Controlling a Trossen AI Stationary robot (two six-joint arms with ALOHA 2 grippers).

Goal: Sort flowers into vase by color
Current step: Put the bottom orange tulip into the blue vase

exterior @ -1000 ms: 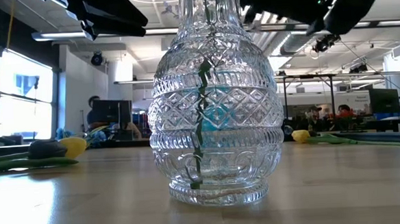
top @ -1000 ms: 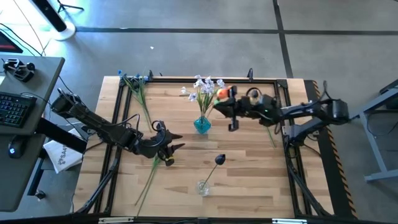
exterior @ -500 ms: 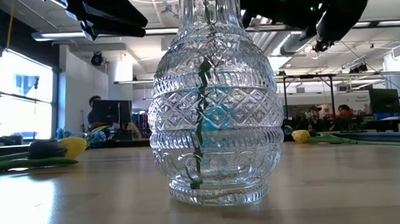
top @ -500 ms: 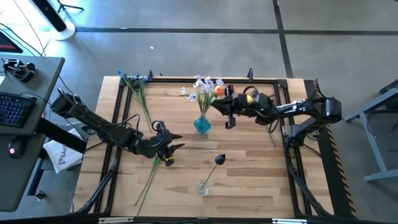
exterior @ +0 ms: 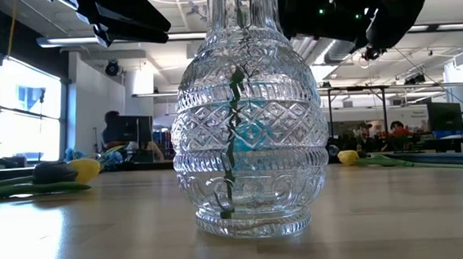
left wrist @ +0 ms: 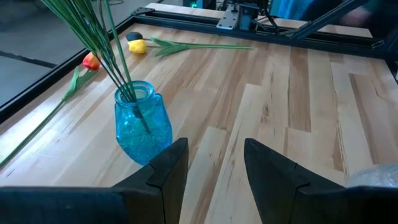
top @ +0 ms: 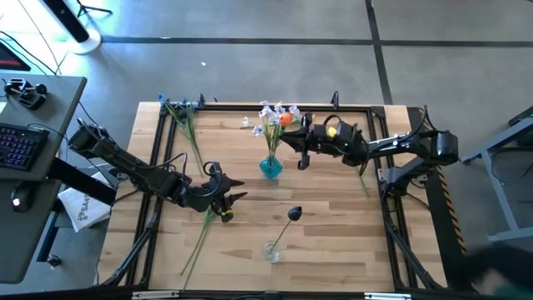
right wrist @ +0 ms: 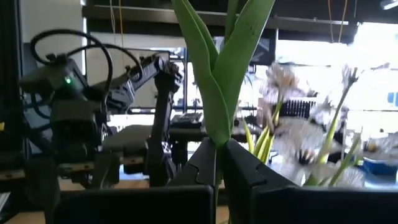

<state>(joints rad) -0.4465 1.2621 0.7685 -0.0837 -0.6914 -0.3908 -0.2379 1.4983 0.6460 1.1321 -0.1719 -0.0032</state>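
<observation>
While the right claw (top: 293,133) hangs just beside the white blossoms of the blue vase (top: 271,167), we note it pinched shut on the stem of an orange tulip (top: 286,119), whose head sits against the white spray (top: 268,114). Well apart from the blue vase, the left claw (top: 236,189) hovers low over the counter (top: 333,217), fingers parted and empty, with a yellow tulip (top: 225,215) lying under it. Blue sprays (top: 185,106) lie by the counter's far edge. Nearer than the blue vase stands a clear vase (top: 271,249) holding a dark bud (top: 295,213).
</observation>
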